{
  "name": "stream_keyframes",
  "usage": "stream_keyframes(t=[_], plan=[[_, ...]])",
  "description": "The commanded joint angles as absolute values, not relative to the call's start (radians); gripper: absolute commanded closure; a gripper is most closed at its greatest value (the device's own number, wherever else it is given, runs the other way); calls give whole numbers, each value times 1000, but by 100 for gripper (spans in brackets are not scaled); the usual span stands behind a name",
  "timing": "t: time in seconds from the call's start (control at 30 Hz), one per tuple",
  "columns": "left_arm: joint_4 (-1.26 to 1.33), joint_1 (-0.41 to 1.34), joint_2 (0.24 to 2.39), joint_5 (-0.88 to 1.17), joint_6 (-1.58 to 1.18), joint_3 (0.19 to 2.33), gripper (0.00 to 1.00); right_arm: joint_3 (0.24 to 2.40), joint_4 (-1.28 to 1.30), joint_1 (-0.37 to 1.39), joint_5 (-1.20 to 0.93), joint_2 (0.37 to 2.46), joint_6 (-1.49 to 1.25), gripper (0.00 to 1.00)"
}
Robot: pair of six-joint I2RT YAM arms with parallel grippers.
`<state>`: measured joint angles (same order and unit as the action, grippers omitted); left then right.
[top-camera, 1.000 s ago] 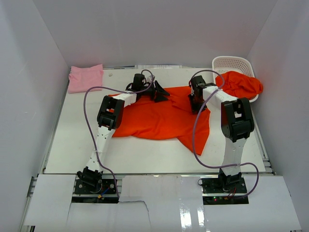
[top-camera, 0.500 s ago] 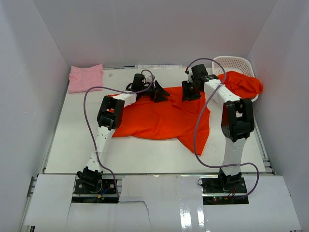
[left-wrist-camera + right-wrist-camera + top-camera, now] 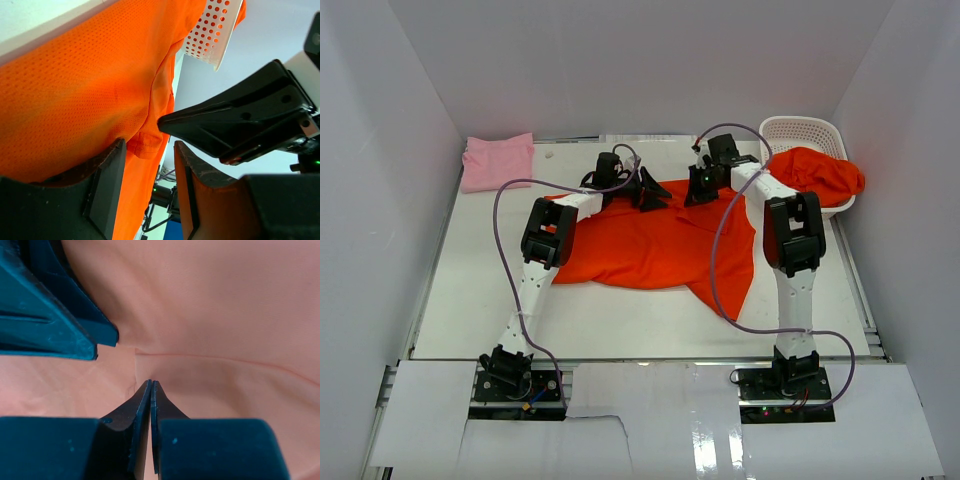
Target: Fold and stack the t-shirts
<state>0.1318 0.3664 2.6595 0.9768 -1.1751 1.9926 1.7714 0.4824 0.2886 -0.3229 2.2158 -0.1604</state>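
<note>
- Tabletop in white filled the middle of the top view, with both arms reaching toward its far edge.
- Spread orange t-shirt lay rumpled across the centre of the frame, its upper edge under both grippers and a loose tail trailing to the lower right.
- Heap of orange t-shirts sat at the upper right, spilling over the near rim of the white basket.
- Pink t-shirt lay folded at the upper left, well apart from both arms.
- Left gripper rested at the shirt's upper edge with its fingers parted; in its wrist view a hem of the orange cloth sat just at the gap between the tips.
- Right gripper sat just beside the left one, at the same upper edge; its wrist view showed the fingers pressed together against the cloth, and whether any fabric was caught between them could not be told.
- Compared with a second earlier, the right gripper had moved up and to the left from the shirt's right side; the left arm, pink t-shirt and basket were unchanged.
</note>
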Motion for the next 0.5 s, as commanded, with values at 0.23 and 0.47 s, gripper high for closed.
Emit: stream_keyframes(t=[0.23, 0.47], plan=[[52, 373, 2640, 974, -1186, 1979, 46, 1730, 455, 296, -425, 2235, -187, 92], [52, 373, 2640, 973, -1186, 1980, 46, 1660, 563, 301, -368, 2201, -149, 92]])
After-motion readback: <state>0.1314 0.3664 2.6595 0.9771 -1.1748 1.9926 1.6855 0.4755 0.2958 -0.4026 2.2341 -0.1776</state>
